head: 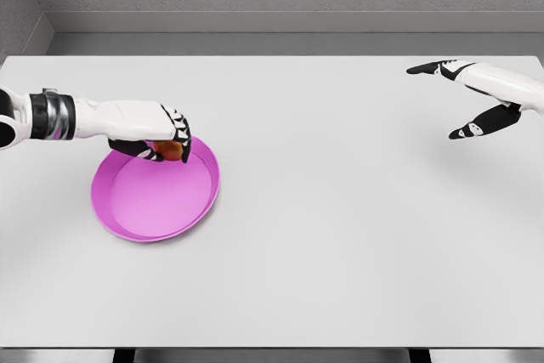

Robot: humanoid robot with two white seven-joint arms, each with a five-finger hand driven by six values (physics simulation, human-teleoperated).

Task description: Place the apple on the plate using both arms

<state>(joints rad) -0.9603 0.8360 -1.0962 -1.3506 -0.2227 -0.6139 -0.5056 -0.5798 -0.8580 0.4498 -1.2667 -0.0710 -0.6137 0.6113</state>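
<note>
- The apple (171, 150) is held in the left hand (161, 135), fingers curled down over it from above; only a small orange-red patch is seen under the fingers.
- It is positioned over the far rim of the pink plate (144, 210). Whether it touches the plate cannot be told.
- The right hand (476, 99) is seen at the far right above the worktop (340, 235), fingers spread, nothing held, well apart from the plate.
- Handling, judged: the apple is taken as rigid, round and smooth-skinned, light for a five-finger hand. Rolling is expected once it is let go, so release low and toward the plate's middle is advised; the raised rim should contain it.
- Grip point, judged: a wrap across the widest part, fingers on opposite sides, is best. A top-down cage like the present one is adequate, but slip on the smooth skin is possible if the fingers are loosened unevenly.
- Bruising is unlikely to matter here; a drop from height is still best avoided.
- Labels: no brand, sticker or writing is seen on apple, plate, worktop or arms.
</note>
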